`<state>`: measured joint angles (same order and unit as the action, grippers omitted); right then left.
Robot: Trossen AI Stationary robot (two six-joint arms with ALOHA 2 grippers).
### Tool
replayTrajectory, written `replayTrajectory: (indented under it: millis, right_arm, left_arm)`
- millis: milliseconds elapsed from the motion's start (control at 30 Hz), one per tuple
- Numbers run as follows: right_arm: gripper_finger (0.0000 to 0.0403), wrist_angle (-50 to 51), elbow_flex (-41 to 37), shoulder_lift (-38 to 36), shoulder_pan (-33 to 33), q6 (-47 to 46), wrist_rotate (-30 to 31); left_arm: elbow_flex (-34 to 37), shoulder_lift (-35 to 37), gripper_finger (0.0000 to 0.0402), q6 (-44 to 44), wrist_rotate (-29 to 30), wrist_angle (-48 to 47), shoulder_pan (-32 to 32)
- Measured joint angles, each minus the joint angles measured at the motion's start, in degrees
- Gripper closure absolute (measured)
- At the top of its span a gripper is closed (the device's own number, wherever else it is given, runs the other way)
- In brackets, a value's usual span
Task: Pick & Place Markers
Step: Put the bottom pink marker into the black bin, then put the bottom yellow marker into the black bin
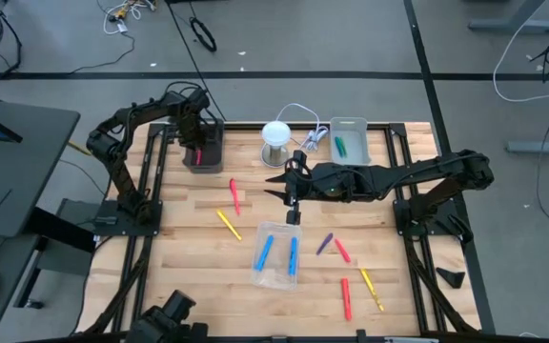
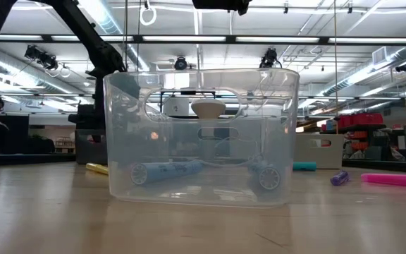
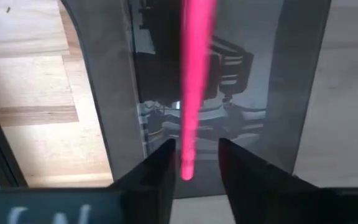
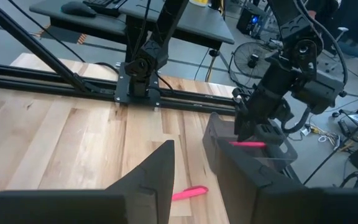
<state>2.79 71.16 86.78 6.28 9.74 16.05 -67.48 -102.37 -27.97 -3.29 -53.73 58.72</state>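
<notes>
My left gripper hangs open over a dark grey tray at the table's far left. A pink marker lies level between its fingers above the tray floor, and it also shows in the right wrist view. My right gripper is open and empty above mid-table, just beyond a clear tray holding two blue markers. Loose markers lie flat on the wood: red, yellow, purple, red, red, yellow. My left gripper's fingers point down and stand on either side of the pink marker's near end. The gap between them is wider than the marker. I cannot tell whether a finger touches it.
A pale tray with a green marker stands at the far edge, next to a white round-topped stand with a cable. The clear tray fills the low view. Bare wood lies at the near left.
</notes>
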Motion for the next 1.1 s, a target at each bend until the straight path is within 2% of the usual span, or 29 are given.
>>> replayTrajectory:
  millis: [200, 300, 433, 633, 833, 1000, 1100]
  right_arm:
    - [0.0286, 1.1, 0.0, 0.0, 0.0, 0.0, 0.0]
    - [0.0286, 1.2, 0.0, 0.0, 0.0, 0.0, 0.0]
    - [0.0286, 2.0, 0.0, 0.0, 0.0, 0.0, 0.1]
    - [0.0286, 4.3, 0.0, 0.0, 0.0, 0.0, 4.2]
    - [0.0286, 4.7, 0.0, 0.0, 0.0, -0.8, 4.5]
    - [0.0286, 4.6, 0.0, 0.0, 0.0, -3.3, 4.5]
    - [0.0286, 4.5, 0.0, 0.0, 0.0, -5.0, 4.5]
  left_arm:
    - [-0.1, 0.0, 0.0221, 0.4, -0.9, 0.0, 0.0]
    - [-1.3, 0.0, 0.0209, 1.9, -1.8, -0.2, 0.0]
    - [-2.6, 1.6, 0.0206, 8.2, -2.6, 0.0, -1.0]
    - [-2.3, 8.7, 0.0205, 20.7, 1.3, 0.2, -4.4]
    - [-2.3, 17.6, 0.0204, 31.2, 2.2, 0.6, -9.8]
    - [-2.3, 24.3, 0.0204, 34.8, 1.6, 0.9, -16.0]
    - [-2.3, 28.3, 0.0204, 34.9, -0.6, 2.3, -20.4]
